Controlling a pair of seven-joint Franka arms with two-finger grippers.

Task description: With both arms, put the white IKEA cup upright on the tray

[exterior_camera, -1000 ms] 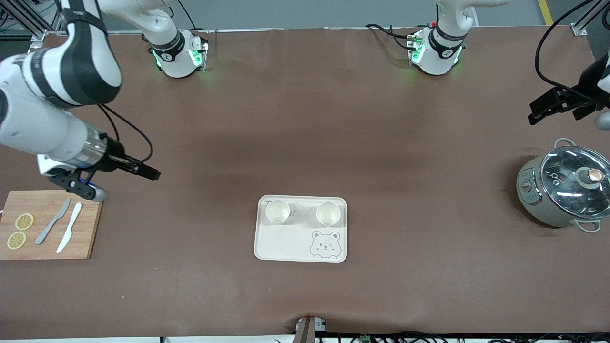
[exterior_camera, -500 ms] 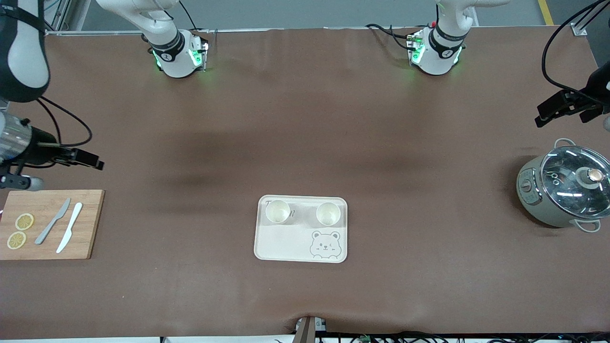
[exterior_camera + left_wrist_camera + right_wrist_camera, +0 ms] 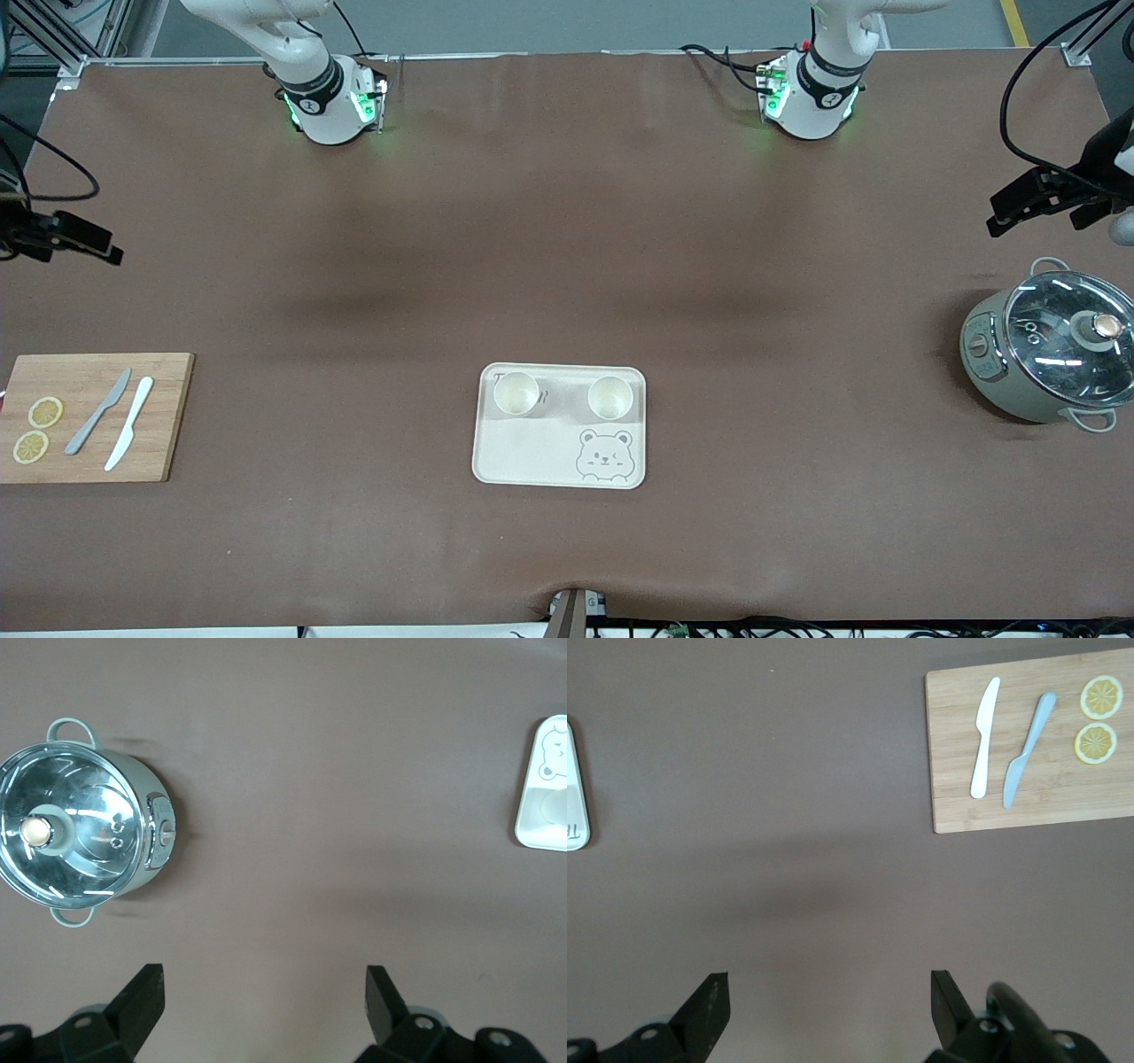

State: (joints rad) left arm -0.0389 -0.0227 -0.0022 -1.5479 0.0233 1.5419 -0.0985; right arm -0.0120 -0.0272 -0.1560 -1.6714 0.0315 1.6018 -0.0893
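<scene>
The cream-white tray (image 3: 532,452) with a drawn bear face lies on the brown table near the front camera. Two white cups (image 3: 516,392) (image 3: 609,397) stand upright on it, side by side, mouths up. My left gripper (image 3: 264,992) is open and empty, up over bare table beside the pot at the left arm's end. My right gripper (image 3: 830,992) is open and empty, up over bare table near the cutting board at the right arm's end. A tray edge shows in the left wrist view (image 3: 542,806) and the right wrist view (image 3: 574,797).
A grey pot with a glass lid (image 3: 1050,346) stands at the left arm's end. A wooden cutting board (image 3: 155,416) with two knives and two lemon slices lies at the right arm's end. Dark wrist parts and the white bases of both arms show in the front view.
The right arm has drawn up and away from the cutting board toward its end of the table, mostly leaving the front view. The left arm has hardly moved. The cups stay put.
</scene>
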